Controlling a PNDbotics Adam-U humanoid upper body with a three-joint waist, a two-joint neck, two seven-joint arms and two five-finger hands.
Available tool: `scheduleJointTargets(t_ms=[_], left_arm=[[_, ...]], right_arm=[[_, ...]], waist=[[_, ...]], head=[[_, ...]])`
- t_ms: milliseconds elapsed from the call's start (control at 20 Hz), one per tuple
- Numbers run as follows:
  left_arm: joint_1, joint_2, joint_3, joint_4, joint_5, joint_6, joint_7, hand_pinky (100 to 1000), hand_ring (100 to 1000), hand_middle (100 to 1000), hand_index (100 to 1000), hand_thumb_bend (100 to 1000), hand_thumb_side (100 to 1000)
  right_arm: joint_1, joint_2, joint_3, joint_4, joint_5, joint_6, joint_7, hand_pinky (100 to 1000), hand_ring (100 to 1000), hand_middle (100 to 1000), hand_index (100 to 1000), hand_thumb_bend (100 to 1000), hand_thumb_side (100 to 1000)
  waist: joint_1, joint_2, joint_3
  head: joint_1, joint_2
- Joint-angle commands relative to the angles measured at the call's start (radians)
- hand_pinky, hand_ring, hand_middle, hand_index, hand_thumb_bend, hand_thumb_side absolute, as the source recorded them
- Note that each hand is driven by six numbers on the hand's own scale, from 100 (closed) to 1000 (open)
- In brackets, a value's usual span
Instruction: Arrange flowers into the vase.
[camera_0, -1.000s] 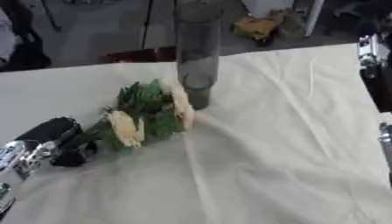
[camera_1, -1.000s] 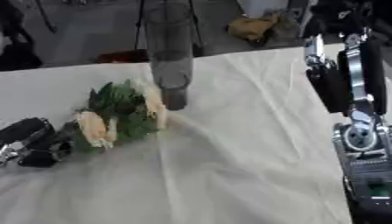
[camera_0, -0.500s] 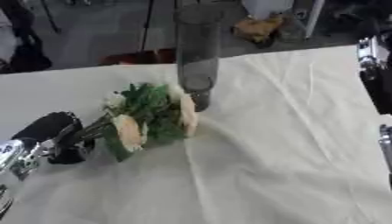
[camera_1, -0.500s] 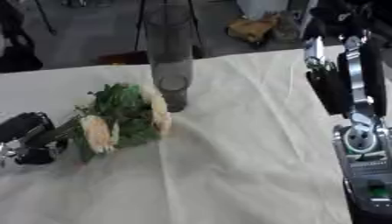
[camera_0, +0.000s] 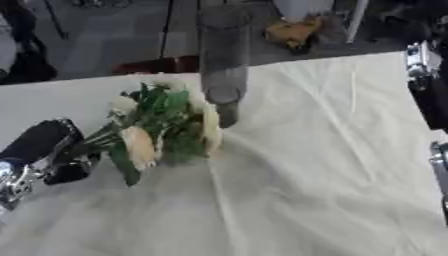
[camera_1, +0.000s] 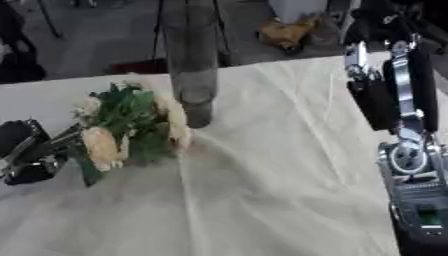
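Gripping flowers (camera_0: 162, 127) left robot hand (camera_0: 48, 157), beside vase (camera_0: 223, 60)

Lifted off the cloth (camera_0: 306, 165) by the left hand (camera_0: 48, 157): the flowers (camera_0: 162, 127), tilted up from lying flat at centre left, heads still about as near the vase (camera_0: 223, 60) as before at upper centre.

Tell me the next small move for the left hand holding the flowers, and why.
Probably lift and tip the bunch upright. The left hand grips the stems low at the left, and the flowers lean sideways with their heads beside the vase's base, well below its opening. The stems likely have to point down above the rim before they can go in.
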Motion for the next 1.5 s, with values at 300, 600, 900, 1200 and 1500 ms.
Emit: scheduleJointTargets(t_ms=[300,600,900,1200,1500], left_arm=[[0.035,0.083,0.067,-0.155,0.131,0.082,0.139,100,100,100,100,100,247],[0.051,0.102,0.121,-0.272,0.221,0.118,0.208,100,100,100,100,100,489],[0.02,0.091,0.165,-0.328,0.372,0.162,0.297,100,100,100,100,100,574],[-0.021,0.072,0.179,-0.343,0.475,0.199,0.35,100,100,100,100,100,557],[-0.079,0.027,0.203,-0.349,0.588,0.245,0.374,100,100,100,100,100,631]], right_arm=[[-0.007,-0.015,-0.01,-0.016,-0.007,0.002,-0.004,799,938,773,958,100,1000],[-0.006,-0.015,-0.013,-0.016,-0.006,0.004,-0.007,799,938,773,958,100,1000],[-0.006,-0.013,-0.012,-0.016,-0.004,0.005,-0.007,799,938,773,958,100,1000],[-0.006,-0.014,-0.01,-0.016,-0.004,0.008,-0.008,799,937,771,958,100,1000],[-0.007,-0.014,-0.008,-0.016,-0.004,0.009,-0.007,799,937,770,958,100,1000]], waist=[[-0.006,-0.022,0.004],[-0.009,-0.024,0.007],[-0.01,-0.03,0.006],[-0.008,-0.033,0.003],[-0.006,-0.037,-0.001]], head=[[-0.009,-0.01],[-0.018,-0.009],[-0.016,-0.006],[-0.012,-0.005],[-0.009,-0.002]])
